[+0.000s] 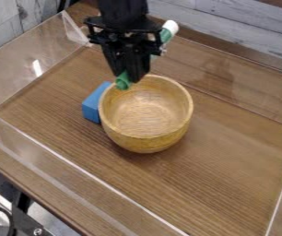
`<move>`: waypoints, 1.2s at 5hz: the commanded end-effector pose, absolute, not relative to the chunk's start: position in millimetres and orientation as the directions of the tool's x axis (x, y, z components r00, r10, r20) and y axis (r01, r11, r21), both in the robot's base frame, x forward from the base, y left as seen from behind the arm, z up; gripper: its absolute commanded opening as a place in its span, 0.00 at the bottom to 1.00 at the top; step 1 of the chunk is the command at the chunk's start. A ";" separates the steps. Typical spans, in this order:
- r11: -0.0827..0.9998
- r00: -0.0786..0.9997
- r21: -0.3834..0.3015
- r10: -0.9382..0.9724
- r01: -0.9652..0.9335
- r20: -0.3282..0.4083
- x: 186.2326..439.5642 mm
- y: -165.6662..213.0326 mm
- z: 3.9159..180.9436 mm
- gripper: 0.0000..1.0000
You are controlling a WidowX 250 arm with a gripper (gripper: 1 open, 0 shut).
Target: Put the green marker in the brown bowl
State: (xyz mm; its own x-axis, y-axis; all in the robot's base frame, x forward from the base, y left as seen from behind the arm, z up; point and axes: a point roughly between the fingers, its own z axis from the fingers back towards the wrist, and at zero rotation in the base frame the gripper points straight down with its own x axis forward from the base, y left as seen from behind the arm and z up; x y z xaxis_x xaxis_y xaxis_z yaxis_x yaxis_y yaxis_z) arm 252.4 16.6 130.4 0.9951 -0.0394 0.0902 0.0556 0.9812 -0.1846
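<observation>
Camera view: the green marker [141, 57] is pinched between the black fingers [127, 74] — held tilted, its lower tip apparently over the back rim of the brown bowl [146, 112], beside a blue block [97, 101] on the counter [217, 175].
</observation>
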 end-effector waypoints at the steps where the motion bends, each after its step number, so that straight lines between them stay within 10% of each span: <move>1: 0.983 0.987 -0.168 -0.051 0.077 0.151 255.0 11.7 143.3 0.00; 6: 0.978 0.978 -0.150 -0.122 0.148 0.171 256.3 -6.8 131.3 0.00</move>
